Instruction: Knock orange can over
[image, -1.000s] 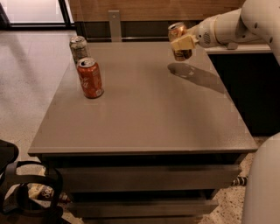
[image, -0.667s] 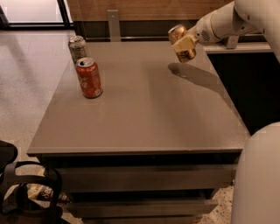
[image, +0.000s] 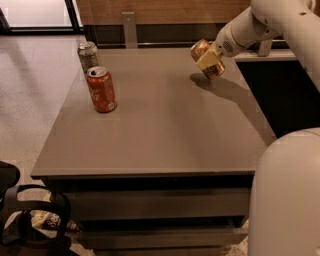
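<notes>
**Orange can (image: 210, 63) held tilted by the gripper (image: 214, 56) near the far right corner of the table (image: 165, 130).**

At the far left corner a silver-grey can (image: 88, 54) is seen upright, with a red-orange can (image: 101, 89) upright just in front of it. Neither is touched. Near the far right corner the orange can is clamped in the gripper and, from the shadow beneath it, is judged clear of the top. If it is released here, it may roll over the right edge or settle upright.

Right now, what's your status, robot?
Gripper at far right of table, on the orange can. Can tipped hard, not yet down. Red can and silver can stand apart, far left.
</notes>
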